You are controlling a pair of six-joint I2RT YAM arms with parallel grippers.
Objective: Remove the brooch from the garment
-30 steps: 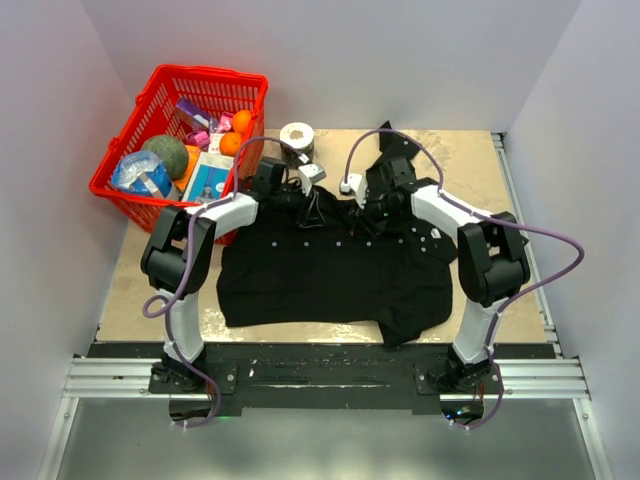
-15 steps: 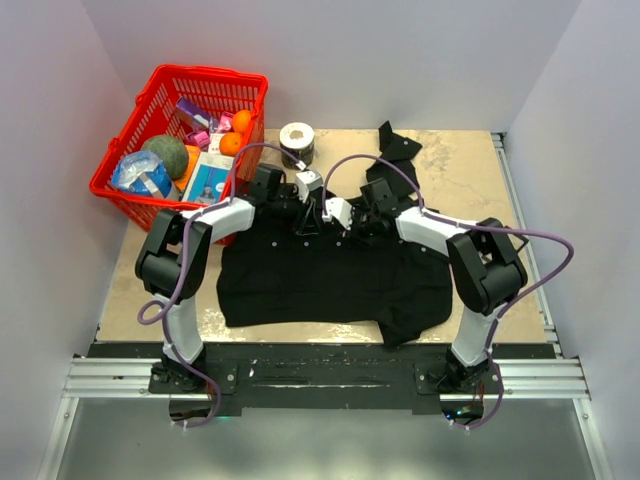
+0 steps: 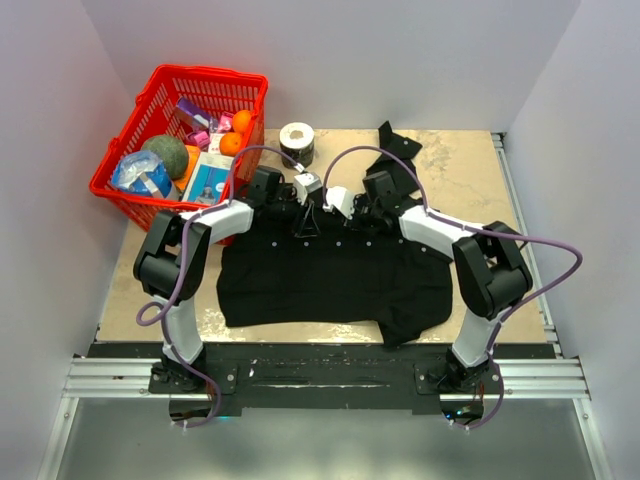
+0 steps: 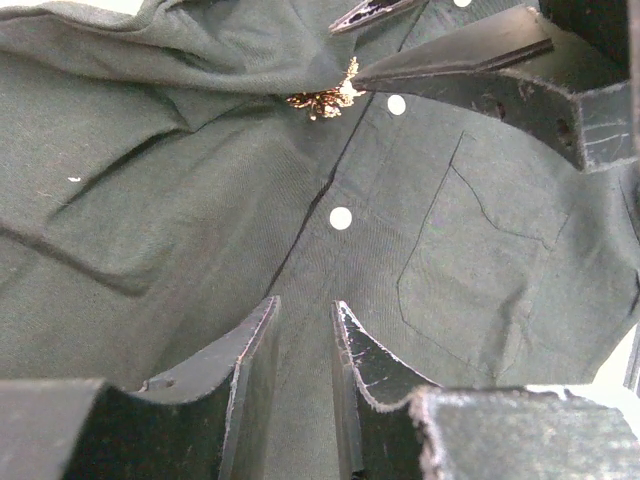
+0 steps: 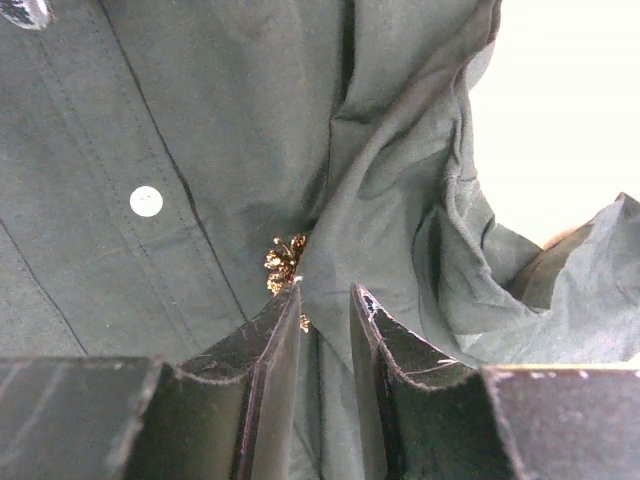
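Observation:
The black garment [image 3: 330,280] lies spread on the table. The brooch [image 4: 322,98] is a tiny golden-brown pin by the button placket, under a folded collar flap. It also shows in the right wrist view [image 5: 282,262]. My left gripper [image 4: 305,305] hovers over the shirt front below the brooch, its jaws a narrow gap apart with nothing between them. My right gripper [image 5: 325,290] is at the brooch, its left fingertip touching it. Its jaws are slightly apart, with the collar fold between them [image 3: 328,212]. Its fingers [image 4: 470,60] show in the left wrist view.
A red basket [image 3: 210,72] full of groceries stands at the back left. A roll of tape [image 3: 297,138] sits behind the shirt. White shirt buttons [image 4: 341,217] run down the placket. A chest pocket [image 4: 470,260] lies right of them. Bare tabletop [image 3: 470,160] shows at the back right.
My right gripper has moved only a little, near the brooch beside my left gripper. My left gripper has shifted only slightly.

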